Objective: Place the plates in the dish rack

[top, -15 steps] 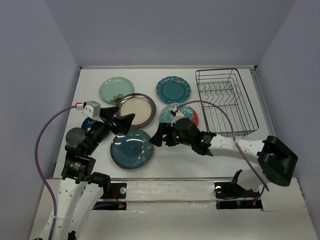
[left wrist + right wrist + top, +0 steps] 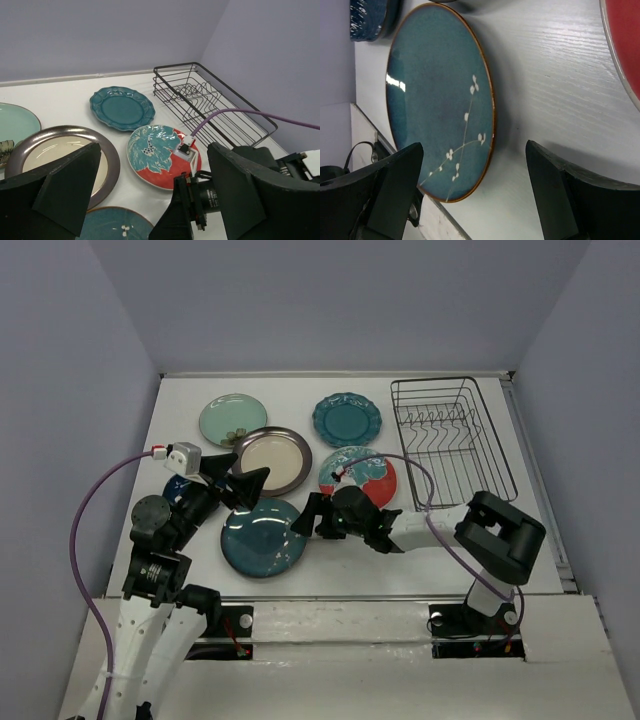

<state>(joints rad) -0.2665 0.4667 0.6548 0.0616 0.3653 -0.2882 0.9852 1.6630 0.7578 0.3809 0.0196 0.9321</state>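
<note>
The right gripper [image 2: 308, 518] stands wide open and holds nothing. It sits low over the table [image 2: 290, 390], just beside the right edge of the blue plate [image 2: 262, 537]. In the right wrist view its two fingers [image 2: 385, 195] frame that plate's rim with a broad gap, and neither finger touches it. The plate lies flat at the near edge of the table. It has a thin brown rim and a painted twig of small white blossoms.

The left gripper [image 2: 152, 150] is also spread wide and empty. It hangs above the near-left part of the table, over the near rim of the cream plate [image 2: 272, 460], and the wrist camera looks out between its fingers.

The dish rack [image 2: 452, 445] stands at the far right of the table. Its long axis runs from the near side toward the back wall, angled slightly, with a row of upright tines across its far half.

The plates all lie flat on the table, left of the rack:
- The mint green plate [image 2: 232, 419] is at the far left.
- The scalloped teal plate [image 2: 346, 419] is in the far middle.
- The red plate with teal leaves [image 2: 360, 472] is nearest the rack.
- A dark blue plate [image 2: 370, 20] is partly hidden under the left arm.

Any lettering on the plates or arms is too small to read.
</note>
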